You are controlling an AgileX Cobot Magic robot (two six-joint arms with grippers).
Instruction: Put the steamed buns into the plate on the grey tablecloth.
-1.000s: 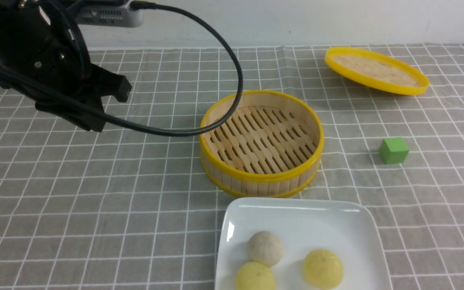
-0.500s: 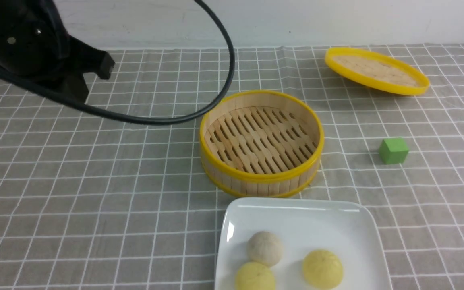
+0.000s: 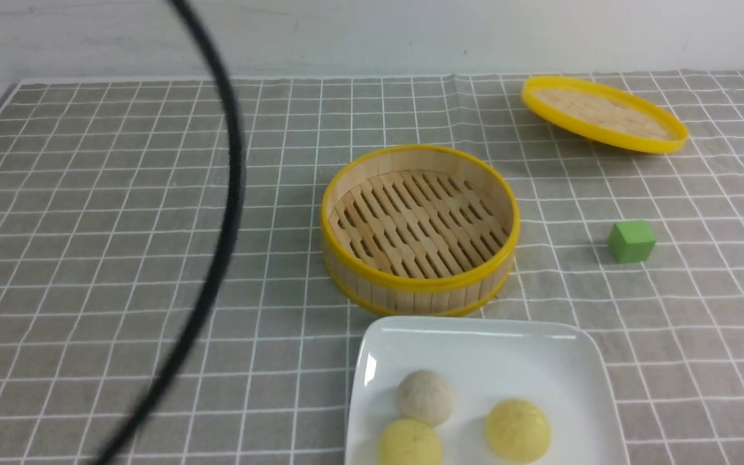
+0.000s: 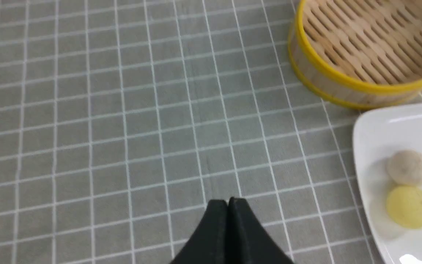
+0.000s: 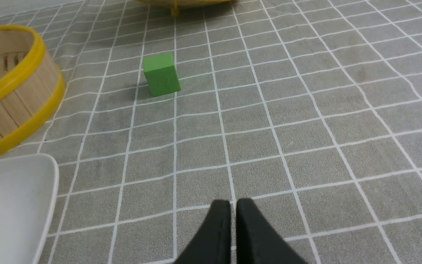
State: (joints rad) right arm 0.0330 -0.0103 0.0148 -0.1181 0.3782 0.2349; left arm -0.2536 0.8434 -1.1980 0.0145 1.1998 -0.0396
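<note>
Wide bare cloth (image 3: 88, 213) lies left of the steamer (image 3: 418, 227); its far edge meets the wall. A black cable (image 3: 217, 245) crosses it. The plate (image 3: 495, 352) sits near, just before the steamer, holding three domed buns (image 3: 425, 397): one off-white, two pale yellow. Left gripper (image 4: 228, 201) is clenched, empty. Right gripper (image 5: 233, 202) is almost clenched, a slit showing, holding nothing.

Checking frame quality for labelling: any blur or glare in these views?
Front view: black cable smeared by motion blur; highlight streak on the plate rim. Left wrist view: slightly soft overall, glare on the plate's edge. Right wrist view: sharp, green cube casts a soft shadow.
</note>
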